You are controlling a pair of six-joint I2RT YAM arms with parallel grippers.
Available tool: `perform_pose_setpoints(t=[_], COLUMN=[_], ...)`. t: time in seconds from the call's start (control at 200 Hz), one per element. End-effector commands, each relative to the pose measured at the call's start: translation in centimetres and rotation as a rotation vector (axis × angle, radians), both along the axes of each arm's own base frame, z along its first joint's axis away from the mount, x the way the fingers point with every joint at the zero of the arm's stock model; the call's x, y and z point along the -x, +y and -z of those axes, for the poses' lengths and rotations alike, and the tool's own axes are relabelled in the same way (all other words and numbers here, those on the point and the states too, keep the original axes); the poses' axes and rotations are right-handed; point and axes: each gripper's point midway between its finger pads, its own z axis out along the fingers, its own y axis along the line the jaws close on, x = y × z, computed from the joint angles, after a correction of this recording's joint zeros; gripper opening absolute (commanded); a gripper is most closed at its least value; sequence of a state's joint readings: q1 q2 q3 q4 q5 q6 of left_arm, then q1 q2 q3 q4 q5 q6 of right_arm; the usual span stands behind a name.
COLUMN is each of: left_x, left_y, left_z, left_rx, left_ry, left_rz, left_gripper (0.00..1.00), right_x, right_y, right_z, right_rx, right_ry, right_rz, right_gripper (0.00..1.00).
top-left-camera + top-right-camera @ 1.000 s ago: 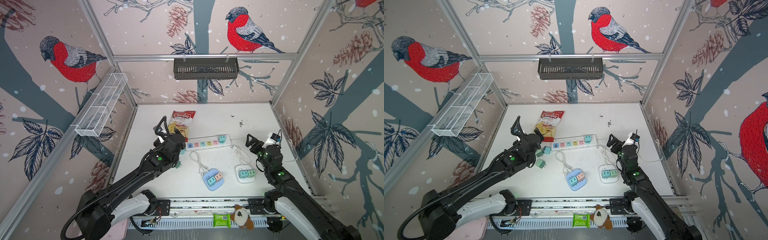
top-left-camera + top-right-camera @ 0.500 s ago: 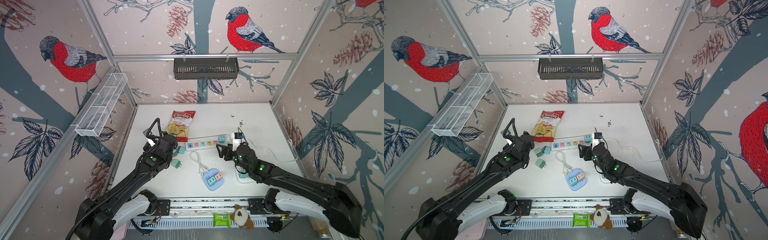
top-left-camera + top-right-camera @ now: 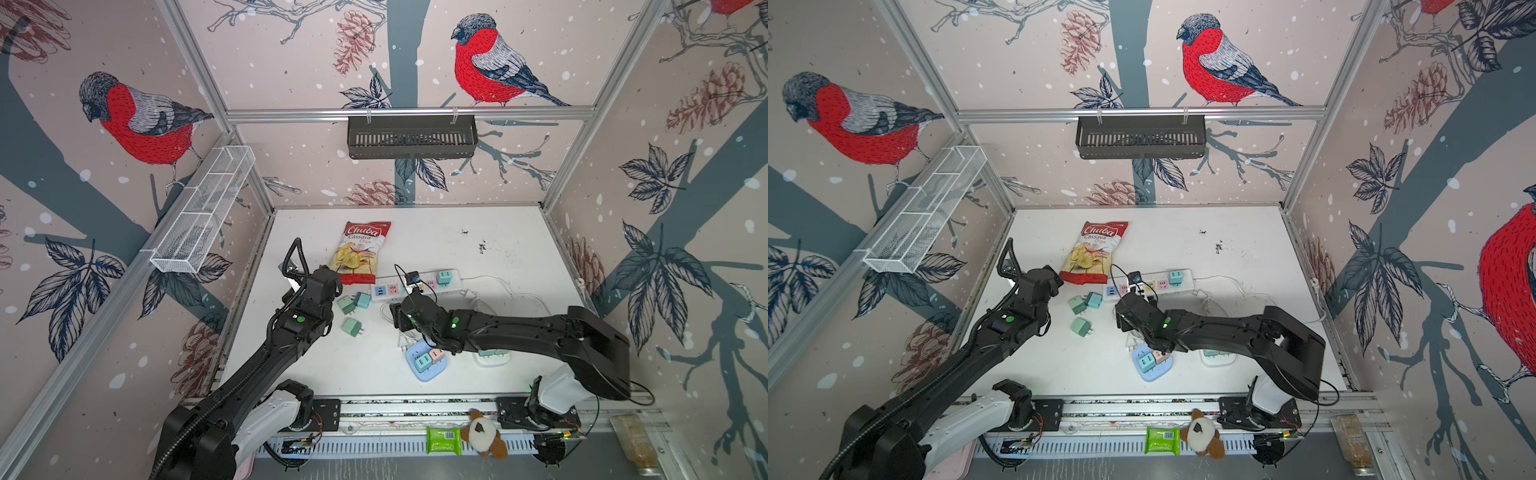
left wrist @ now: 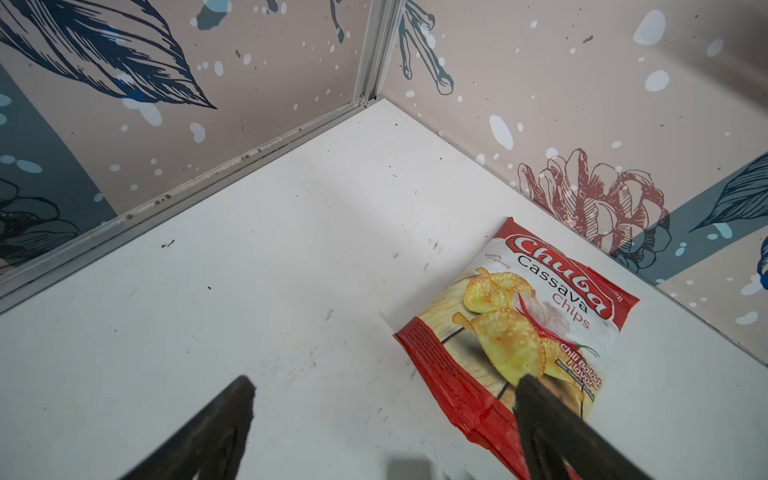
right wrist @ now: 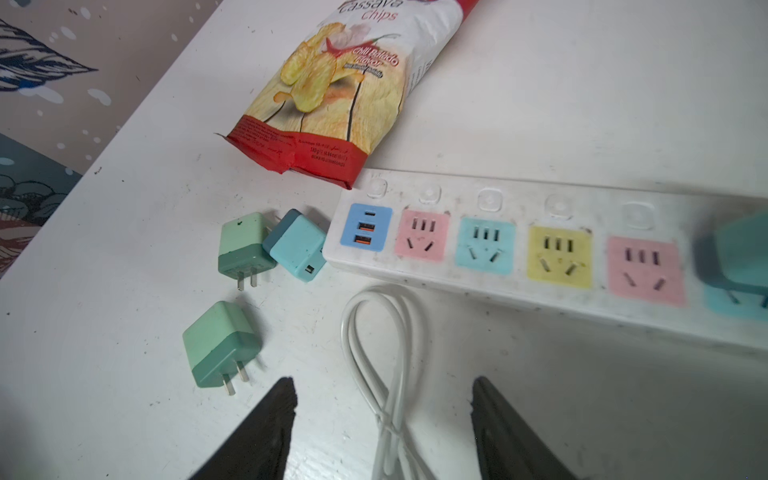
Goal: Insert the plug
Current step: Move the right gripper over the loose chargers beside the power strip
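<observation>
Roughly beside the chips bag (image 4: 528,328), the left tool (image 4: 384,384) hangs over bare bench (image 4: 249,270), its jaws wide apart and empty, aimed at the far-left corner.

In a top view, 3 loose plugs lie between the arms. A green plug (image 3: 346,304) touches a blue plug (image 3: 362,299), and a lone green plug (image 3: 352,327) sits just nearer the front. That lone plug is at about 9 o'clock from the right tool (image 3: 395,318). It lies flat on its side, long axis running 10 to 4 o'clock, prongs toward 4.

The right tool looks the better placed, since its wrist view takes in all 3. Its jaws stand partly apart, gripping nothing, over a looped white cable (image 5: 374,332). The power strip (image 3: 390,289) lies at 12 o'clock from it, with 4 free sockets showing in the right wrist view.
</observation>
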State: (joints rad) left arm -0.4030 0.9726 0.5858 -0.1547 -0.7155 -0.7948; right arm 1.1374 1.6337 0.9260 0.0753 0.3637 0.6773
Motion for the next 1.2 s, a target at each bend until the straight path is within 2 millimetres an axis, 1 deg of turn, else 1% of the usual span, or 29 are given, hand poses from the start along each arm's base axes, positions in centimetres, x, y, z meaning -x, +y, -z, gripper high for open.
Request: perform_pose_setpoints(t=[0.0,0.13,0.24,0.31,0.395,0.485,0.57,0.645,0.69,0.741,0.846,0.941,1.051,1.196], left_x=[-0.6,-0.3,0.4,1.0,1.3,1.8,2.2,2.6,2.8,2.9,3.1,3.3,3.4,3.5], left_y=[-0.8,-0.9,0.3,1.2,1.6,2.1,2.5,2.8,2.9,3.0,3.2,3.3,3.4,3.5], left_z=[-0.5,-0.7,-0.7,-0.4,-0.4,-0.4,-0.6,-0.8,-0.9,-1.0,-1.1,-1.1,-1.1,-1.1], left_rx=[0.023,0.032,0.040,0.045,0.056,0.060,0.064,0.069,0.075,0.079,0.083,0.085,0.085,0.089], left_ry=[-0.048,-0.089,-0.111,-0.117,-0.138,-0.155,-0.170,-0.186,-0.199,-0.210,-0.223,-0.227,-0.230,-0.235], left_rz=[0.046,0.068,-0.009,-0.068,-0.086,-0.111,-0.130,-0.143,-0.147,-0.149,-0.153,-0.162,-0.167,-0.170], left_gripper=[0.97,0.97,0.97,0.97,0.97,0.97,0.97,0.97,0.97,0.97,0.97,0.97,0.97,0.97], right_x=[0.1,0.2,0.2,0.3,0.2,-0.2,-1.4,-2.5,-3.0,-3.8,-5.5,-6.6,-7.5,-7.6], right_y=[1.3,3.2,4.3,5.0,5.8,7.4,8.2,8.8,9.3,9.7,10.3,11.2,12.0,12.9], right_z=[1.6,3.3,4.3,4.6,4.5,3.5,2.6,1.9,1.8,1.8,2.7,4.1,5.6,7.1], right_rx=[0.045,0.071,0.087,0.086,0.082,0.079,0.116,0.105,0.089,0.090,0.136,0.185,0.210,0.226], right_ry=[0.038,0.071,0.091,0.098,0.092,0.054,0.016,0.021,0.029,0.036,0.053,0.071,0.085,0.103], right_rz=[-0.018,-0.052,-0.069,-0.091,-0.102,-0.141,-0.155,-0.167,-0.181,-0.174,-0.138,-0.129,-0.119,-0.133], right_gripper=[0.63,0.59,0.58,0.57,0.58,0.58,0.57,0.56,0.55,0.52,0.43,0.39,0.38,0.39])
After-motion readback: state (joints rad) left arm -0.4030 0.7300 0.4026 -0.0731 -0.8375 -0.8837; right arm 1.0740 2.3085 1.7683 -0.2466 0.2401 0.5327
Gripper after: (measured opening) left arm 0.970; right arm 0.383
